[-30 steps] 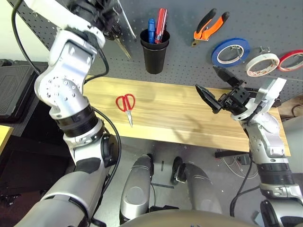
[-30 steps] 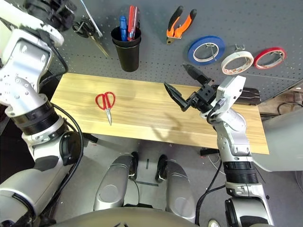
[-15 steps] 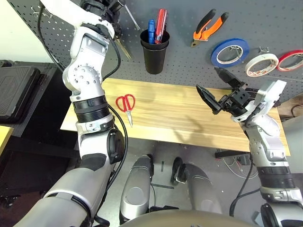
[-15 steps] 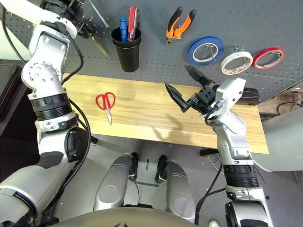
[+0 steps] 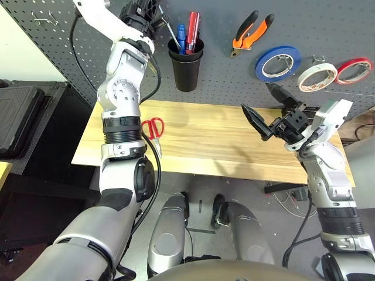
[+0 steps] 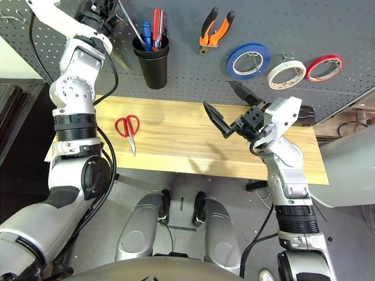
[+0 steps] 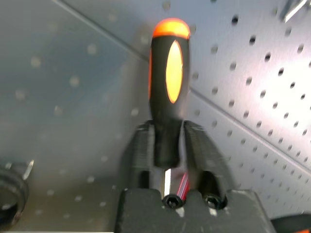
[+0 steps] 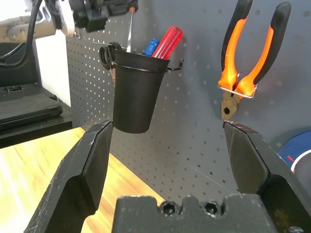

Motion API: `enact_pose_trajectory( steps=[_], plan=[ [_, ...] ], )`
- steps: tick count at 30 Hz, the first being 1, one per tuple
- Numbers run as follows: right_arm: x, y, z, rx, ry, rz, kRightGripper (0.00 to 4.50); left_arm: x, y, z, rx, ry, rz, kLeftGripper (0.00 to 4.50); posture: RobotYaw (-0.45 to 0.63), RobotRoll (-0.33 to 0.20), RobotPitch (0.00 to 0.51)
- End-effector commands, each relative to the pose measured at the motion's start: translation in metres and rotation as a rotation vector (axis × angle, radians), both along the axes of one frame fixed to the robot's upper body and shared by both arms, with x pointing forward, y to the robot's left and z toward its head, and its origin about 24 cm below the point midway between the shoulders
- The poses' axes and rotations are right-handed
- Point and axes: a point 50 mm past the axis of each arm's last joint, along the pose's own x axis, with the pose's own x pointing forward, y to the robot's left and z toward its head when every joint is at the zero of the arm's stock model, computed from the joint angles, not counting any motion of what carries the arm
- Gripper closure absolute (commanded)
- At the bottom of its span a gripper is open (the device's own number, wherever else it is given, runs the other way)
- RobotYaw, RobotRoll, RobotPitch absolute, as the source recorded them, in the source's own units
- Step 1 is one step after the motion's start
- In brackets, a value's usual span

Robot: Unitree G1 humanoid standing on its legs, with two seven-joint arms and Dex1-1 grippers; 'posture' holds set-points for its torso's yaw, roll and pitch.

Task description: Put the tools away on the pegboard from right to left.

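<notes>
Three of four tools: placed on the pegboard (image 5: 225, 79) or brought to its cup, with one piece left on the table (image 5: 217, 132).
Screwdriver (image 7: 167, 82): carried across from the cup's left side over the last second, its shaft was now seen lowered into the black cup (image 8: 137, 97), beside the red and blue handles (image 5: 191, 35).
Left pincer (image 7: 168, 124): parted slightly, with the screwdriver's handle standing between its fingers and narrow gaps seen beside it; the tool was judged to be just let go.
Right pincer (image 8: 168, 127): held wide and empty above the table, its pose almost unchanged over the same second.
White tape roll (image 5: 309, 88): hung on its hook between the blue roll (image 5: 261, 70) and the red roll (image 5: 365, 74).
Pliers (image 8: 267, 53): hung handles up to the right of the cup.
Red-handled scissors (image 6: 131, 143): left lying on the table below the cup, untouched.
Meaning for the task: with the third tool apparently delivered, only the scissors were left to be put away, farther left.
Next move: the left pincer was to be backed off straight away from the handle, since the screwdriver could be dragged out or the cup tipped by a sideways pull.
</notes>
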Motion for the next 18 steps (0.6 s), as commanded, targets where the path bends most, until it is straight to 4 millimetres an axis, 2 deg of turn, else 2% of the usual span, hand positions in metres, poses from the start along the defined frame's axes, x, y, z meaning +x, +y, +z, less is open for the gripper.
enact_pose_trajectory(
  steps=[1, 5, 6, 10, 13, 18],
  plan=[
    [-0.002, 0.003, -0.001, -0.007, 0.000, 0.009, 0.00, -0.003, -0.004, -0.001, 0.031, -0.016, -0.015, 1.81, 0.16, 0.000, 0.172],
    [-0.001, 0.005, -0.001, -0.010, 0.000, 0.017, 0.00, -0.007, -0.007, -0.002, 0.051, -0.025, -0.027, 0.25, 0.17, 0.000, 0.172],
    [-0.001, 0.005, -0.001, -0.011, 0.000, 0.019, 0.00, -0.008, -0.007, -0.001, 0.055, -0.028, -0.025, 0.01, 0.17, 0.000, 0.172],
    [0.000, 0.007, -0.003, -0.019, 0.012, 0.029, 0.00, -0.013, -0.001, 0.003, 0.079, -0.044, 0.001, 0.01, 0.17, 0.000, 0.172],
    [0.002, 0.009, -0.007, -0.046, 0.064, 0.037, 0.00, -0.025, 0.008, 0.006, 0.121, -0.052, 0.010, 0.01, 0.19, 0.000, 0.174],
    [0.001, 0.011, -0.018, -0.130, 0.171, 0.067, 0.00, -0.049, 0.024, -0.005, 0.206, 0.003, 0.063, 0.01, 0.20, 0.000, 0.184]
  ],
)
